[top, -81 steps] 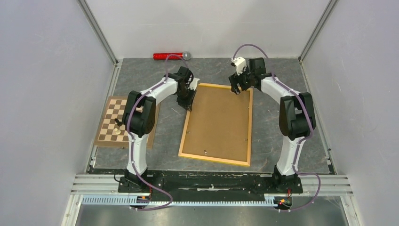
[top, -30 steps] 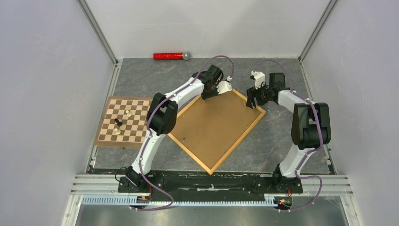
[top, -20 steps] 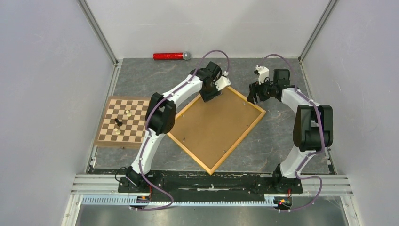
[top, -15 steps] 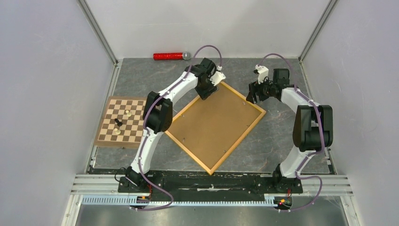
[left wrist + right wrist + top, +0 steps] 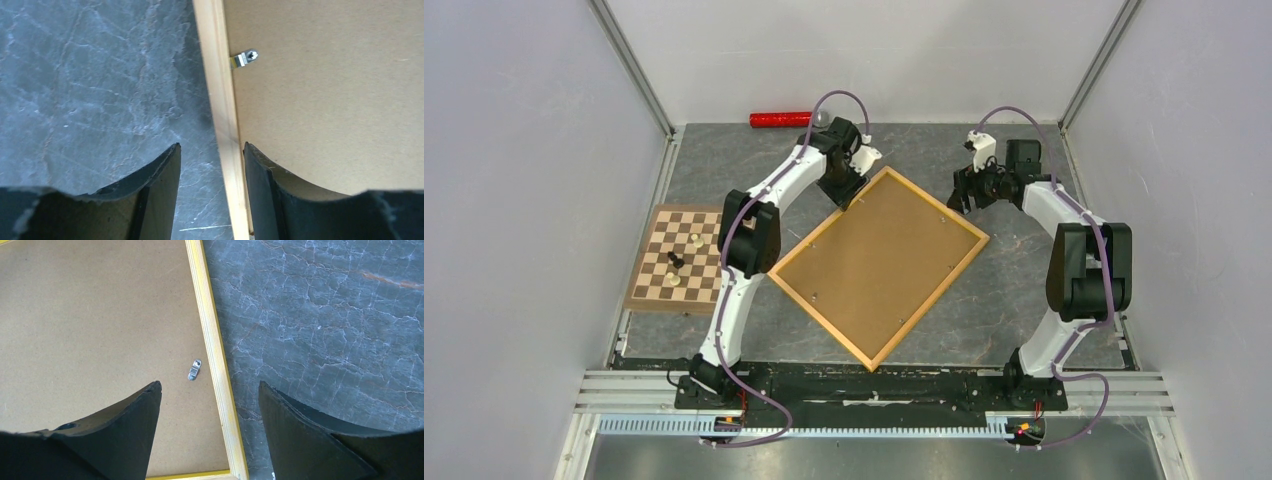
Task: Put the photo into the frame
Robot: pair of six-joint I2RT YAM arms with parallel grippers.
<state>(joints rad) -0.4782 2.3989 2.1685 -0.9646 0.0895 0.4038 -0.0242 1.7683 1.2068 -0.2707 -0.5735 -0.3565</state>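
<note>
The frame [image 5: 819, 321] lies face down on the table, turned like a diamond, with the brown backing board [image 5: 879, 265] showing inside it. The photo is not visible in any view. My left gripper [image 5: 846, 192] is open at the frame's far-left rail [image 5: 220, 100]. It straddles the rail, one finger over the table and the other over the board [image 5: 325, 100]. My right gripper [image 5: 959, 200] is open wide above the far-right rail [image 5: 212, 350], near a corner, holding nothing. Small metal tabs [image 5: 244, 58] [image 5: 194, 369] sit along the rails.
A chessboard [image 5: 679, 262] with a few pieces lies at the left, close to the left arm's elbow. A red cylinder [image 5: 782, 120] lies against the back wall. Grey walls enclose the table on three sides.
The frame has turned from nearly straight to a diamond, and its far corner has swung right. The left gripper moved back along the rail and opened. The right gripper lifted slightly.
</note>
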